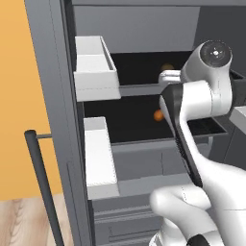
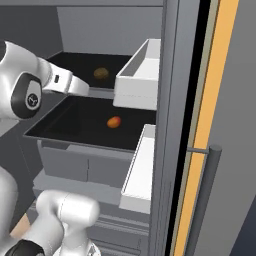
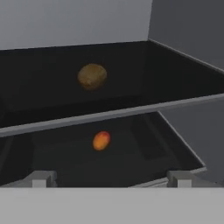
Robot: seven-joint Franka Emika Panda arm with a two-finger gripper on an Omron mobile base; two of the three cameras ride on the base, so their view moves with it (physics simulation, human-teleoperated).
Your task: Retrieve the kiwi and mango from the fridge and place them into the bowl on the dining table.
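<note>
Fridge point(image 2: 100, 165) open before me, black shelves. Kiwi point(image 3: 92, 76): upper shelf, ahead of my gripper point(image 3: 111, 178). Mango point(image 3: 101, 141): lower shelf, farther off, below the fingertips. Jaws spread wide, holding nothing.

kiwi point(image 3: 92, 76) on shelf above mango point(image 3: 101, 140)

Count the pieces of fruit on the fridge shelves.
2. The kiwi lies on the upper black shelf; the mango lies on the shelf below. Shelf corners behind the arm may hide more.
</note>
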